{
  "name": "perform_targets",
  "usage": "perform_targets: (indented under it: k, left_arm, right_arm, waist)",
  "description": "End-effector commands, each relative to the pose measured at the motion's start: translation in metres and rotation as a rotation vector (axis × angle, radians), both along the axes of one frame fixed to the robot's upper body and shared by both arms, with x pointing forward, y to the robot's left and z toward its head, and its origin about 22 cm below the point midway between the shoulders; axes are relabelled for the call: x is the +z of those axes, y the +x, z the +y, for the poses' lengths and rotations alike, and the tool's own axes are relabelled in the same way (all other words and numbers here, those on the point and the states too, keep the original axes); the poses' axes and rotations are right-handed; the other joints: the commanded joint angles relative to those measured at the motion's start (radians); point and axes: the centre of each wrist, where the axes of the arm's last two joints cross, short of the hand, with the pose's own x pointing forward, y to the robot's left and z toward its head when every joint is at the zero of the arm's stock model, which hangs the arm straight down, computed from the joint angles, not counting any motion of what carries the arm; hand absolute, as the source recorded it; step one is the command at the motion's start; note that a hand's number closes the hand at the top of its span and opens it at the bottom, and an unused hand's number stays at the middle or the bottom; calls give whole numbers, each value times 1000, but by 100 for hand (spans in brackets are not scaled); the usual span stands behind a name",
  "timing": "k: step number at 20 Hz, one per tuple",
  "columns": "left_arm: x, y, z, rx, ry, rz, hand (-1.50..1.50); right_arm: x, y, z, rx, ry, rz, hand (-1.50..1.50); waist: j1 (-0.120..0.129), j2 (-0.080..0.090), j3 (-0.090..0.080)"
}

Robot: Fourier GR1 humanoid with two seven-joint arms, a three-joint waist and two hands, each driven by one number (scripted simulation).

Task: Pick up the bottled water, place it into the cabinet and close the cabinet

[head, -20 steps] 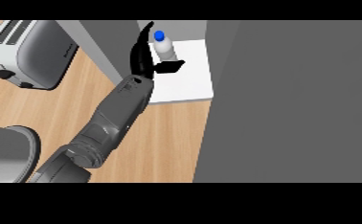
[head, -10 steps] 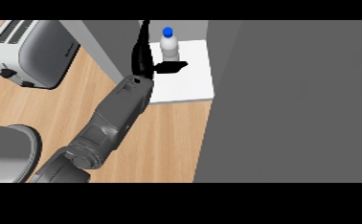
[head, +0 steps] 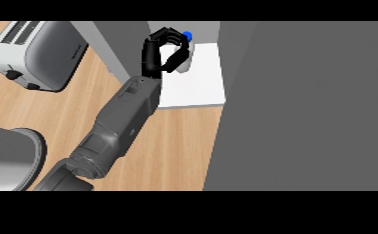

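Left hand [head: 153, 58] held far forward — fingers and thumb curled inward.

The left hand [head: 156, 54] curls beside the bottle [head: 188, 37] standing on the white shelf [head: 201, 85], right of a toaster [head: 40, 53].

Cabinet shelf [head: 201, 85]: bottled water [head: 189, 48] on it, just right of left hand [head: 157, 53]; toaster [head: 40, 53] on worktop [head: 177, 143], far left.

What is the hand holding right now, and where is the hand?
The left hand holds nothing, fingers and thumb curled beside the bottled water, at the cabinet's white shelf.
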Motion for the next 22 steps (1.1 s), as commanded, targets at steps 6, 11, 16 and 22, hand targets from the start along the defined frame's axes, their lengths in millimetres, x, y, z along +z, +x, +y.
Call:
perform_targets:
  k: [6,11,16,22]
  left_arm:
    - [-4,-9,-2,-239,-189,-17,150]
    - [-5,-22,-6,-360,-266,19,150]
    - [-23,-56,1,-390,-360,15,150]
    - [-22,-100,13,-384,-406,20,150]
  right_arm:
    - [16,-6,-4,-48,6,-30,-150]
    - [23,-8,-10,-79,-23,-49,-150]
    - [31,-16,-16,-73,-27,-42,-150]
    - [29,-13,-21,-54,-56,-38,-150]
  waist:
    - [34,-14,1]
    - [54,-22,1]
    - [78,-31,1]
    - [93,-31,3]
